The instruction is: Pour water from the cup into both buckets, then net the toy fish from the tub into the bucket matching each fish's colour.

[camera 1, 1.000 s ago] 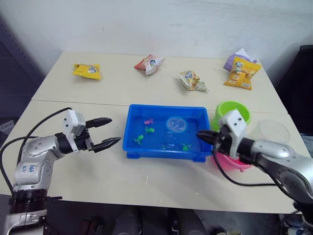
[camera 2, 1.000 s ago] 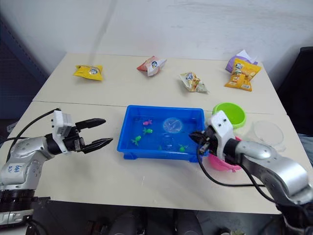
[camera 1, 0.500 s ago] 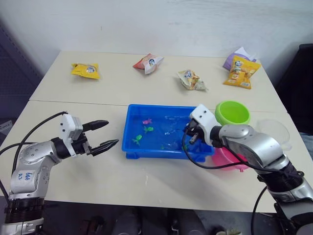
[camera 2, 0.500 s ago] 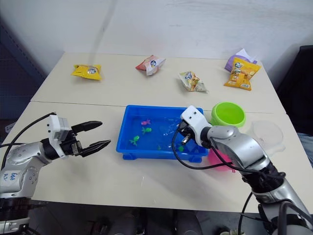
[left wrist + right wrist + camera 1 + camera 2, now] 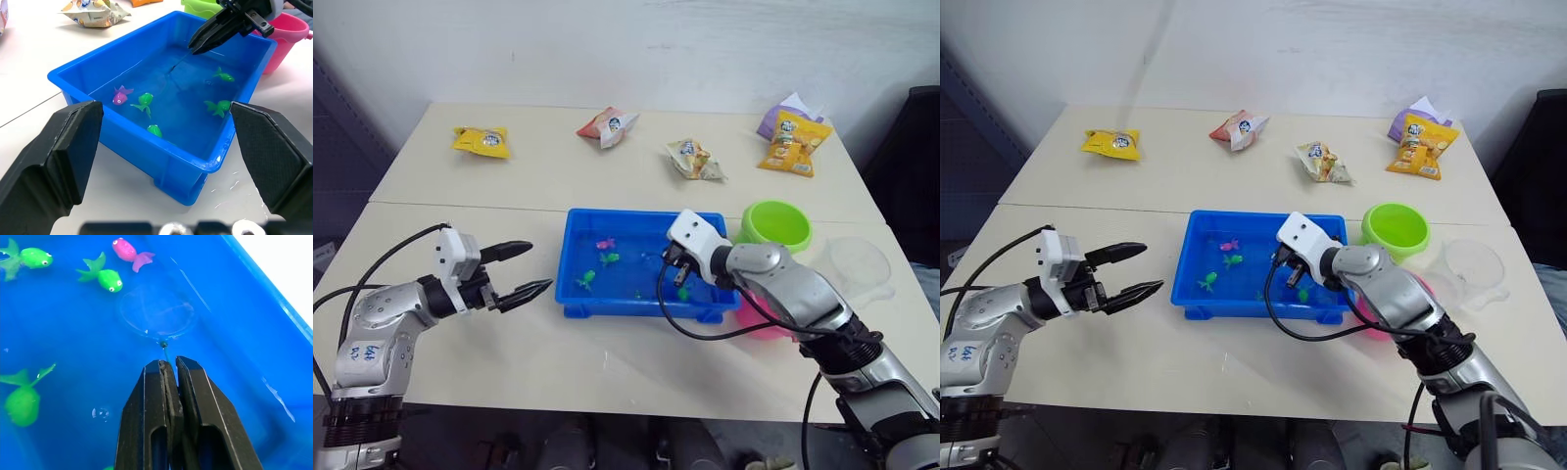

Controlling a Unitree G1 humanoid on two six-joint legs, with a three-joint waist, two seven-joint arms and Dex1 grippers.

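Netting is the step in hand, and I'm working it with the right gripper (image 5: 168, 363) reaching down into the tub (image 5: 582, 220), its jaws closed tight on the thin handle of the net (image 5: 157, 313), whose hoop lies flat under the water near the tub's far wall. To do this well I'd slide the hoop low and slowly under one fish, lift level so it doesn't slip off the rim, and let the water drain before crossing to a bucket. The nearest catch is the pink fish (image 5: 128, 251), just beyond the hoop, with a green fish (image 5: 106, 276) right beside it; I'd want the hoop to take only one, since the colours go to different buckets. More green fish (image 5: 218, 105) drift toward the near side of the tub. The pink bucket (image 5: 288, 34) stands just beside the tub's right end, mostly behind my right arm in the head views, and the green bucket (image 5: 777, 224) sits just behind it; the cup (image 5: 1474, 269) rests further right on the desk (image 5: 607, 362). I can't quite tell whether either bucket holds water. The left gripper (image 5: 523, 268) hovers over the desk left of the tub, jaws wide apart and holding nothing.
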